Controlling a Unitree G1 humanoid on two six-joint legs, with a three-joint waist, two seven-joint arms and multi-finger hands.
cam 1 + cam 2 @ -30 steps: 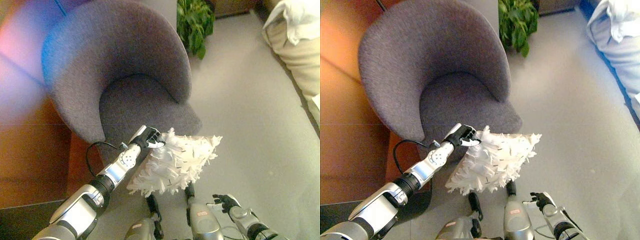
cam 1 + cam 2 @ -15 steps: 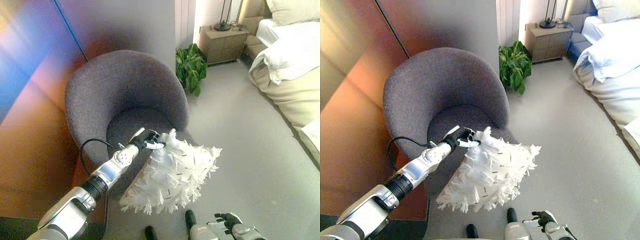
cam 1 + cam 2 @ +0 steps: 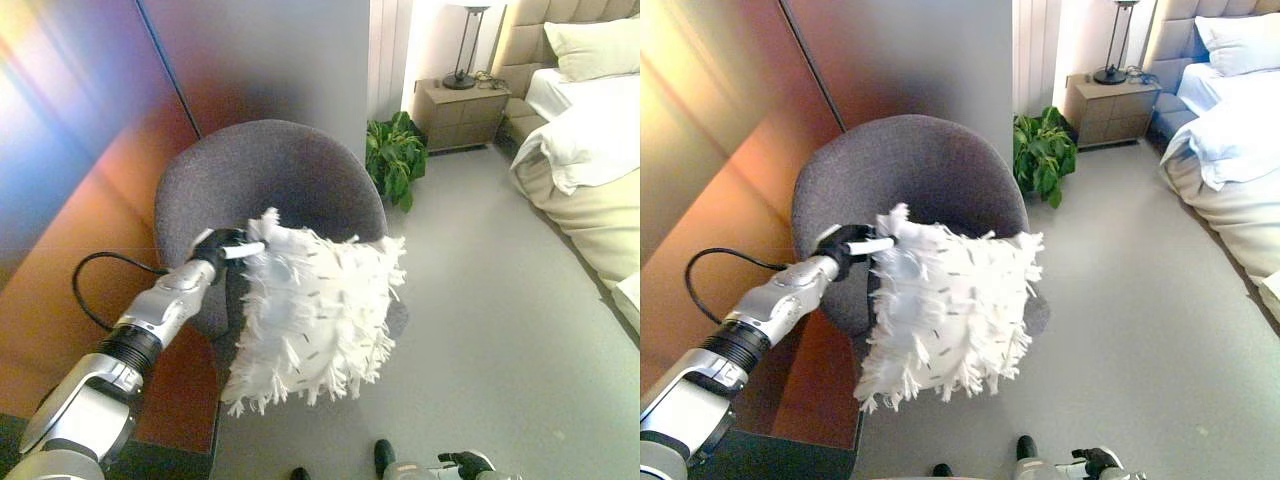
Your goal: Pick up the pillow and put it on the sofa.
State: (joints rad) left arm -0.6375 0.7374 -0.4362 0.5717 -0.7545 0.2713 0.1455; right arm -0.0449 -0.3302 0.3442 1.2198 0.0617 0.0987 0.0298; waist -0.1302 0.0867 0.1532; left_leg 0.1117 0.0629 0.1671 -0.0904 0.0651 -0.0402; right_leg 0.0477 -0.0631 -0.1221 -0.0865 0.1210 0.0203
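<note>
A white fringed pillow hangs in the air in front of the grey round armchair, covering most of its seat. My left hand is shut on the pillow's upper left corner and holds it up; it also shows in the right eye view. My right hand shows only at the bottom edge, low and away from the pillow, and its fingers are spread open.
A brown wall panel stands left of the armchair. A green plant and a wooden nightstand with a lamp stand behind. A bed with white bedding is at the right. Grey floor lies between.
The camera has tilted up. My left hand has lifted the pillow higher and to the left, so it now hangs in front of the armchair's seat.
</note>
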